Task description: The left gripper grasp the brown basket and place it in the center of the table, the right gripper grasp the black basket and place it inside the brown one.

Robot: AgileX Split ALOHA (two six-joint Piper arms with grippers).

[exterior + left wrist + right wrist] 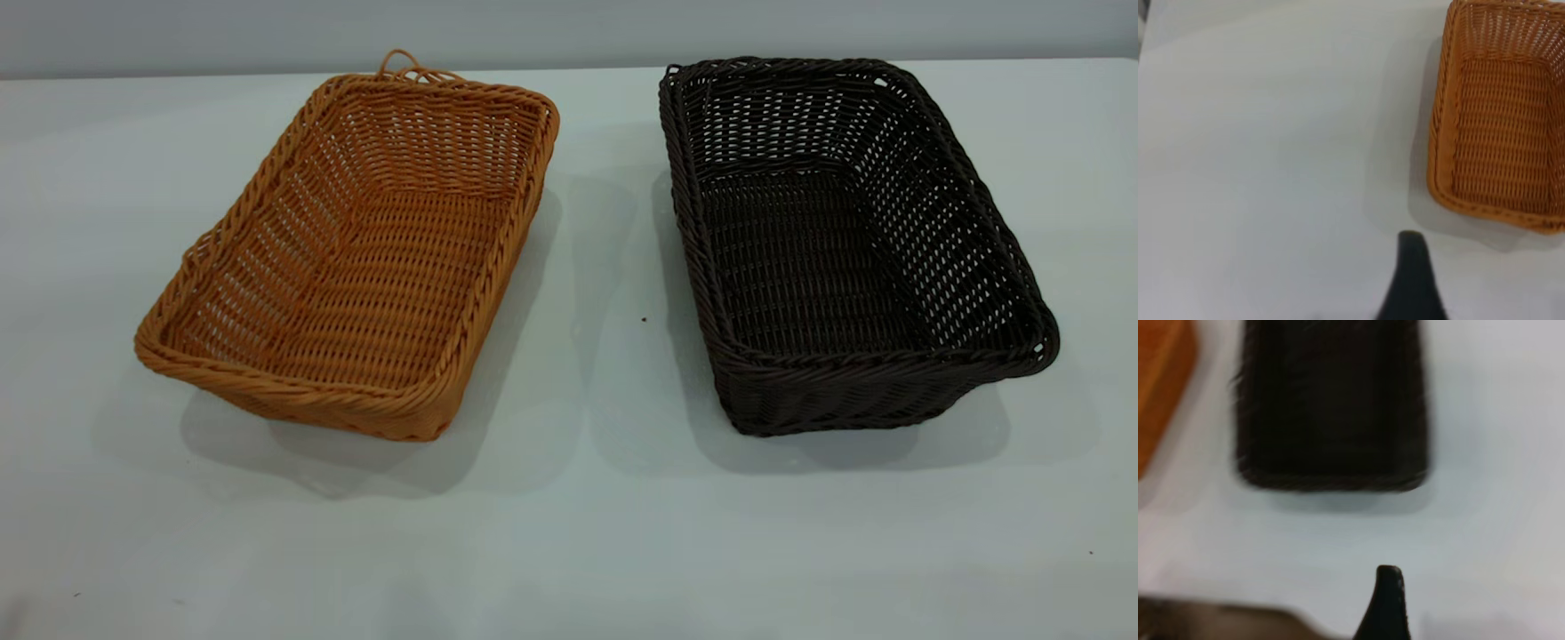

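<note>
Brown basket, black basket: rectangular woven wicker, braided rims, apart on matte table. Hand states: both empty; whether open or closed, cannot tell.

A plain pale grey wall runs behind the far edge of the table. One tiny dark speck lies on the surface, and a second small dark speck lies well apart from it. In the right wrist view a blurred brownish-grey shape fills one corner; it is possibly a soft thing, but I cannot tell.
</note>
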